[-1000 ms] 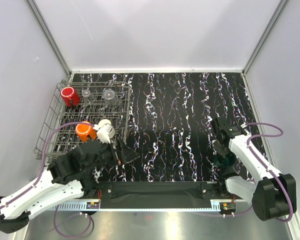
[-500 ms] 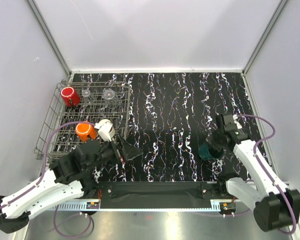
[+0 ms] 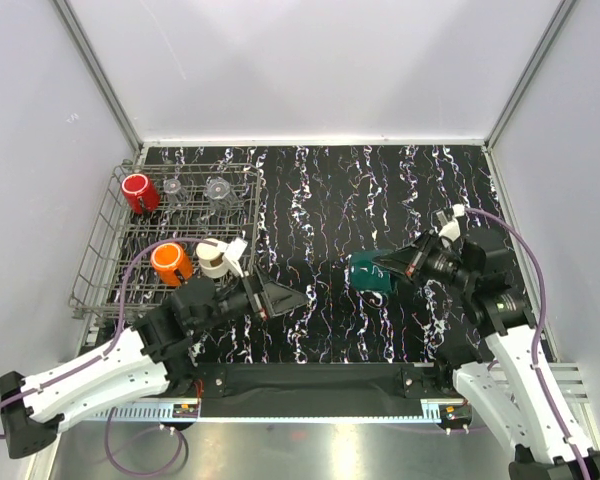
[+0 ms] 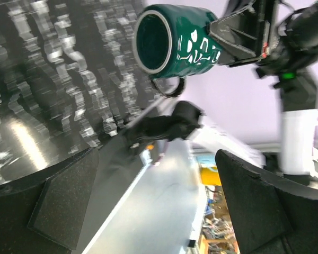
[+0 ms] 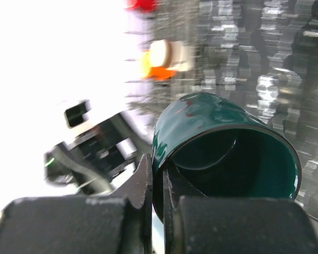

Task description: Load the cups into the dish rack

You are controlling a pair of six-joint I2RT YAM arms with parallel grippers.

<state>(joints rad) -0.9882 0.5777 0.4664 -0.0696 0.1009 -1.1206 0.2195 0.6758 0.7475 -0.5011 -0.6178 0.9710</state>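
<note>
**Dark green cup in carry, seen from above and from both wrists.** Your right fingers [image 5: 143, 182] are closed almost completely on the dark green cup [image 3: 370, 272]. They pinch its wall at the rim, one finger outside and one just inside the mouth. The cup hangs clear of the black marbled surface [image 3: 320, 200]. It lies on its side with its long axis roughly level. In the left wrist view its base points away from the right fingers towards your left arm, and its handle [image 4: 168, 87] hangs underneath.

Your left fingers [image 4: 63, 211] are spread wide and hold nothing. The cup sits ahead of them and slightly above, well apart, with open space between.

The dish rack [image 3: 105, 235] lies beyond the left fingers on the side away from the cup. Your left arm is therefore by far the nearer to it. The rack already carries:
- the red cup [image 3: 137, 190] and two clear cups [image 3: 173, 187] in its far row;
- the orange cup [image 3: 168, 262] and the cream cup [image 3: 217, 258] in its near row, close behind the left fingers.

Judged from this layout, the green cup is the last one to load. It must cross the width of the surface, either by a longer reach of the right arm or by a handover to the open left fingers. The base faces the left fingers.
</note>
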